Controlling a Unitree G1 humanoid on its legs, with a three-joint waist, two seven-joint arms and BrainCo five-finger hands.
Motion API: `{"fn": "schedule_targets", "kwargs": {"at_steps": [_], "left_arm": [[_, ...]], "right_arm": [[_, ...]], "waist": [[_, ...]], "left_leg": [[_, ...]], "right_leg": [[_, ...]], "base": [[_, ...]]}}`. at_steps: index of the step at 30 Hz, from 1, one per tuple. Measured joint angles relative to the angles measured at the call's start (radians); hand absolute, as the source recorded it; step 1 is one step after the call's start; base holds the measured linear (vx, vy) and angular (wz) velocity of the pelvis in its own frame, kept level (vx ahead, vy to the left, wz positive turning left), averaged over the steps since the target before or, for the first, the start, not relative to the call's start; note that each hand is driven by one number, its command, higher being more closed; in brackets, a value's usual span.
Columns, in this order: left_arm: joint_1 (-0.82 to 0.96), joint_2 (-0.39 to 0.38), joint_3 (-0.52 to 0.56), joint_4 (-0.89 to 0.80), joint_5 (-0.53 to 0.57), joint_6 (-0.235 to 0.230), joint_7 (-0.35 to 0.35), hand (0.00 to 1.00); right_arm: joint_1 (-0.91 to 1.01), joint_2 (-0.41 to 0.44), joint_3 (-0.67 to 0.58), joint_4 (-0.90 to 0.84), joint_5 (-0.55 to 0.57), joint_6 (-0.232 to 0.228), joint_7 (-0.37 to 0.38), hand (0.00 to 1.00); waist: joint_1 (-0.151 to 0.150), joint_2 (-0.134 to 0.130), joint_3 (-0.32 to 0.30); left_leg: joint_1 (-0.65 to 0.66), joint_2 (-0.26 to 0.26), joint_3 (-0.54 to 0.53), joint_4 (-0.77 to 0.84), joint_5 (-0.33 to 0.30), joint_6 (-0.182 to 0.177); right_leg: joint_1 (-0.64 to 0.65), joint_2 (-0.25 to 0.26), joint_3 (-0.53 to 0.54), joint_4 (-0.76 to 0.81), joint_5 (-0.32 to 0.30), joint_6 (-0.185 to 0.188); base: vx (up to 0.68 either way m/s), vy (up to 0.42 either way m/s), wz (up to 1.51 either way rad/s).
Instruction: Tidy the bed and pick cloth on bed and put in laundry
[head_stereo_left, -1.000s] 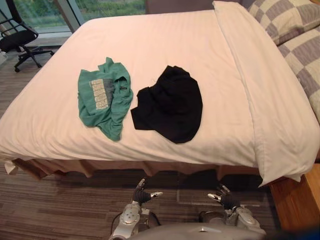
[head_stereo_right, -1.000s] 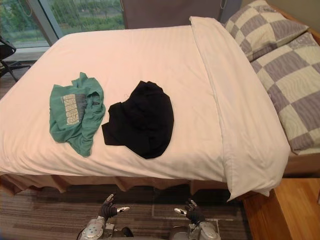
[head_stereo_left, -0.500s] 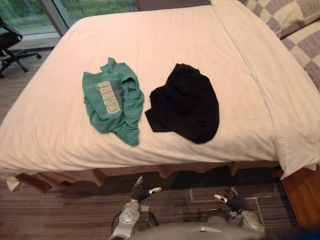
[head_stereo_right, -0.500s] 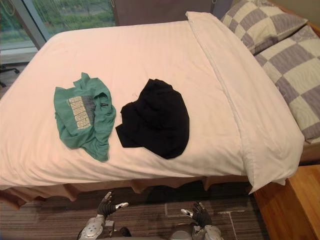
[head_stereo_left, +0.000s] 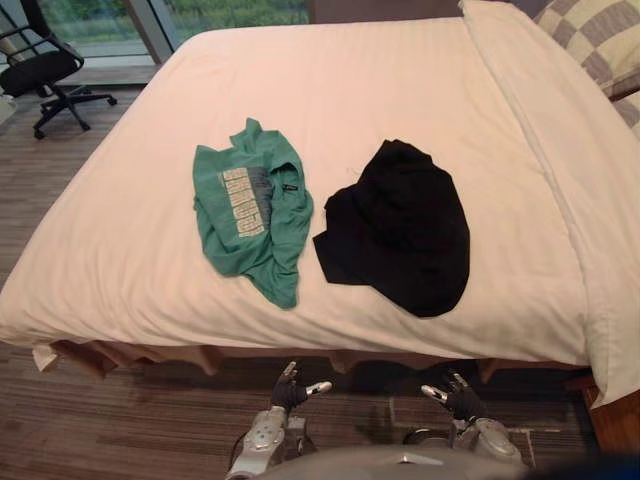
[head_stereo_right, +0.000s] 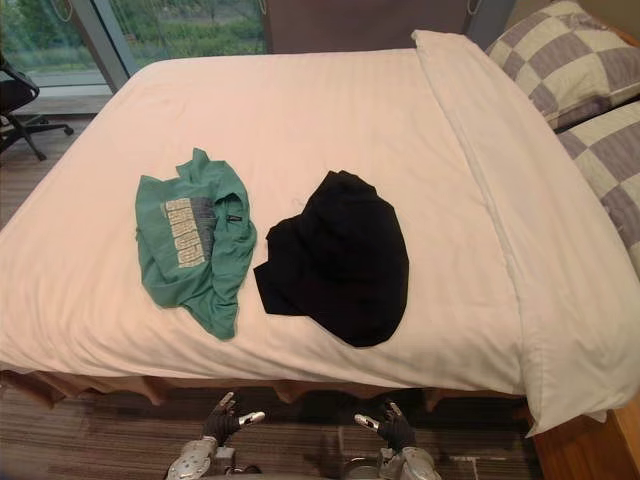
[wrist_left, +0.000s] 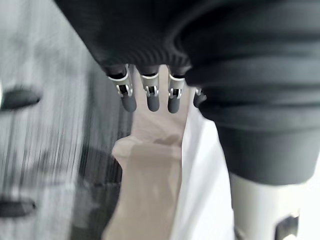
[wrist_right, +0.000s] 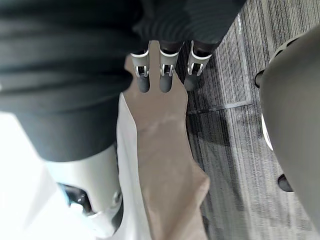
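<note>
A green T-shirt (head_stereo_left: 249, 205) with a pale print lies crumpled on the white bed cover (head_stereo_left: 370, 90), left of centre. Just to its right lies a black garment (head_stereo_left: 402, 228), bunched up. Both hands hang low in front of the bed's near edge, above the carpet. My left hand (head_stereo_left: 290, 389) is open, its fingers (wrist_left: 148, 96) relaxed and holding nothing. My right hand (head_stereo_left: 457, 397) is open too, its fingers (wrist_right: 165, 75) straight and empty. Neither hand touches the bed or the clothes.
Checked grey-and-cream pillows (head_stereo_right: 560, 60) lie at the bed's right end, with the cover folded back beside them. A beige bed skirt (head_stereo_left: 150, 352) hangs below the near edge. A black office chair (head_stereo_left: 40, 70) stands at the far left by the window. A wooden bedside cabinet shows at right.
The whole picture has shifted, so the camera has moved; the clothes sit lower and further right in view. Both hands stay low and open as before.
</note>
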Motion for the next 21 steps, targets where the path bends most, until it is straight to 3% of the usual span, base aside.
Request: {"fn": "schedule_targets", "kwargs": {"at_steps": [2, 4, 6, 7, 11, 12, 13, 17, 18, 19, 20, 21], "left_arm": [[0.002, 0.003, 0.096, 0.03, -0.122, 0.013, 0.035, 0.0], [0.018, 0.014, 0.258, 0.057, -0.29, 0.025, 0.098, 0.0], [0.03, 0.022, 0.343, 0.056, -0.351, 0.029, 0.121, 0.0], [0.042, 0.026, 0.461, 0.049, -0.417, 0.029, 0.143, 0.0], [0.072, 0.039, 0.709, -0.06, -0.485, 0.027, 0.166, 0.0], [0.074, 0.041, 0.728, -0.079, -0.486, 0.025, 0.17, 0.0], [0.082, 0.051, 0.786, -0.15, -0.508, 0.023, 0.182, 0.0], [0.091, 0.089, 0.916, -0.357, -0.671, -0.047, 0.188, 0.0], [0.111, 0.104, 0.93, -0.484, -0.69, -0.086, 0.185, 0.0], [0.122, 0.126, 0.93, -0.664, -0.671, -0.149, 0.176, 0.0], [0.125, 0.135, 0.93, -0.728, -0.666, -0.167, 0.174, 0.0], [0.129, 0.166, 0.927, -0.924, -0.575, -0.215, 0.186, 0.0]], "right_arm": [[0.016, 0.017, -0.06, 0.002, 0.062, 0.012, -0.048, 0.0], [0.058, 0.03, -0.133, -0.005, 0.153, 0.017, -0.111, 0.0], [0.077, 0.033, -0.18, -0.011, 0.187, 0.015, -0.146, 0.0], [0.107, 0.034, -0.246, -0.051, 0.213, 0.01, -0.185, 0.0], [0.179, 0.017, -0.371, -0.179, 0.222, -0.045, -0.301, 0.0], [0.185, 0.015, -0.383, -0.196, 0.222, -0.054, -0.313, 0.0], [0.209, 0.008, -0.433, -0.256, 0.219, -0.079, -0.339, 0.0], [0.236, -0.058, -0.499, -0.442, 0.108, -0.106, -0.369, 0.0], [0.258, -0.065, -0.502, -0.579, 0.072, -0.109, -0.37, 0.0], [0.285, -0.067, -0.504, -0.742, 0.01, -0.109, -0.371, 0.0], [0.29, -0.069, -0.504, -0.79, -0.007, -0.107, -0.37, 0.0], [0.299, -0.076, -0.504, -0.94, -0.059, -0.088, -0.366, 0.0]], "waist": [[0.012, 0.0, 0.0], [0.022, -0.007, -0.007], [0.032, -0.009, -0.008], [0.046, -0.008, -0.011], [0.052, -0.01, -0.02], [0.052, -0.011, -0.024], [0.047, -0.023, -0.047], [0.051, -0.03, -0.084], [0.048, -0.039, -0.089], [0.05, -0.05, -0.094], [0.05, -0.057, -0.099], [0.051, -0.073, -0.106]], "left_leg": [[0.014, -0.001, 0.017, -0.024, 0.007, -0.007], [0.025, -0.001, 0.035, -0.055, 0.024, -0.009], [0.025, -0.003, 0.041, -0.06, 0.027, -0.008], [0.025, -0.005, 0.042, -0.062, 0.028, -0.007], [0.019, -0.01, 0.046, -0.062, 0.019, -0.005], [0.017, -0.01, 0.052, -0.062, 0.019, -0.005], [0.003, -0.003, 0.101, -0.062, 0.021, -0.006], [-0.002, -0.006, 0.133, -0.061, 0.041, -0.004], [-0.002, -0.006, 0.128, -0.061, 0.041, -0.004], [-0.006, -0.006, 0.126, -0.06, 0.041, -0.004], [-0.008, -0.006, 0.124, -0.06, 0.041, -0.004], [-0.008, -0.004, 0.123, -0.058, 0.039, -0.004]], "right_leg": [[0.001, 0.0, 0.001, 0.0, 0.0, 0.0], [-0.006, -0.006, 0.0, 0.0, -0.003, -0.001], [-0.009, -0.009, -0.001, -0.001, -0.006, -0.001], [-0.008, -0.013, -0.006, 0.001, -0.009, 0.003], [-0.006, -0.029, -0.038, 0.001, -0.013, 0.012], [-0.005, -0.032, -0.045, 0.0, -0.013, 0.013], [-0.004, -0.042, -0.074, -0.011, -0.008, 0.02], [0.005, -0.056, -0.092, -0.019, 0.01, 0.029], [0.009, -0.056, -0.095, -0.021, 0.018, 0.03], [0.01, -0.055, -0.101, -0.025, 0.021, 0.03], [0.01, -0.055, -0.103, -0.026, 0.021, 0.031], [0.011, -0.053, -0.105, -0.026, 0.024, 0.031]], "base": [[-0.07, 0.011, -0.16], [-0.11, -0.006, -0.12], [-0.1, -0.014, -0.08], [-0.11, -0.011, -0.01], [-0.08, 0.009, 0.14], [-0.03, 0.031, 0.41], [0.03, 0.035, 0.54], [0.07, 0.052, 0.21], [0.05, 0.021, 0.14], [0.03, 0.013, 0.13], [0.03, -0.004, 0.09], [0.03, -0.006, 0.03]]}}
